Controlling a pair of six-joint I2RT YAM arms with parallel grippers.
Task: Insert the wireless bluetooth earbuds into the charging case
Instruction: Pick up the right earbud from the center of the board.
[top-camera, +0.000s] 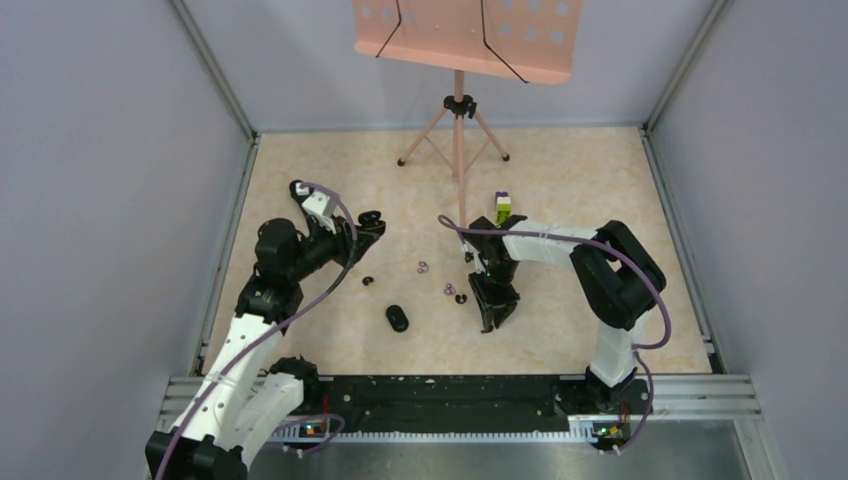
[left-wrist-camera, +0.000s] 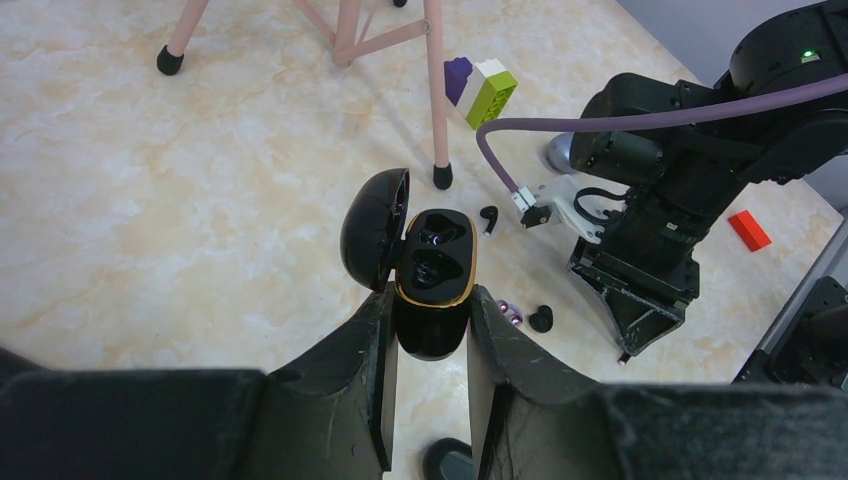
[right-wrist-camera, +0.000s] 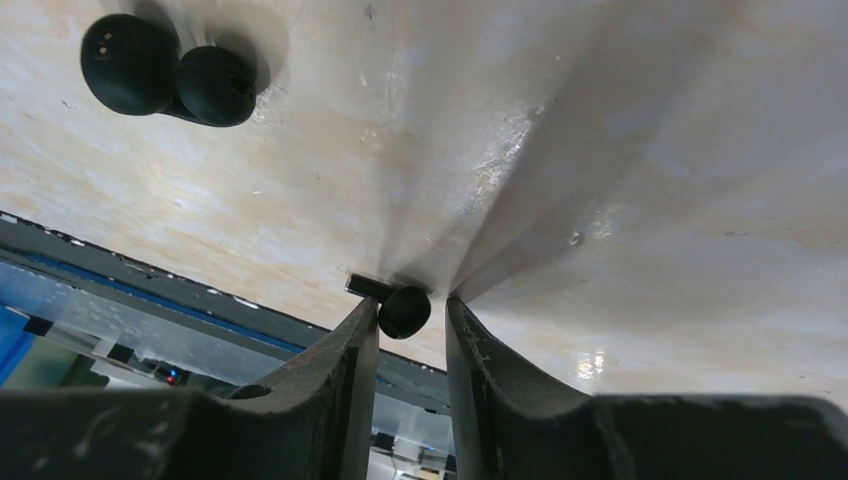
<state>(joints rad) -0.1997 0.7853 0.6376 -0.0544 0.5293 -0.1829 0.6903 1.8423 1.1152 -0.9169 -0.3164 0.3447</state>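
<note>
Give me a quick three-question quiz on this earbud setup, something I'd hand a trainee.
1. True or false: the charging case in the left gripper has its lid shut.
2. What sits between the fingertips of the right gripper? A) a purple earbud B) a black earbud C) a screw
3. Which arm is nearer the green-and-purple block?
Key: 1 false, the lid stands open. 2 B. 3 the right arm.
</note>
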